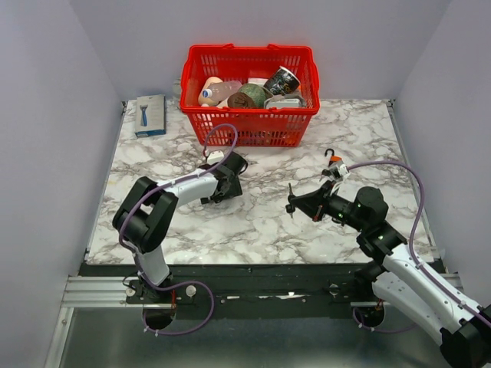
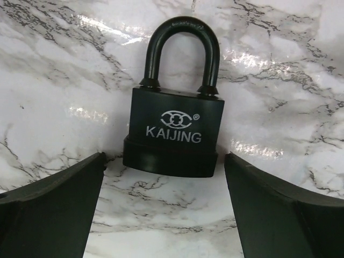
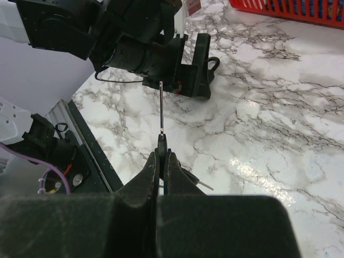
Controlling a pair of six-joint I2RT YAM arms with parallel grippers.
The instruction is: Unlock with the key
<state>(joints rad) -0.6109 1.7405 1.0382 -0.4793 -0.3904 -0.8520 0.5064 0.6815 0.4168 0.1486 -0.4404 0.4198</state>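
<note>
Left claw (image 1: pixel 232 163): open, fingers (image 2: pixel 54 209) flanking the padlock (image 2: pixel 172 134) without touching it; arm reached low across the bench (image 1: pixel 130 169)

Padlock: flat on the marble, shackle closed; in the left wrist view its long axis runs 12 to 6 o'clock, shackle at 12, base at 6; keyhole not visible

Right claw (image 3: pixel 161 158): clamped on the key (image 3: pixel 160 105), blade out at 12 o'clock in its wrist view, aimed toward the left claw; elbow bent

Top view: padlock at 9 o'clock from the key, apart; the blade likely must meet the base end
</note>
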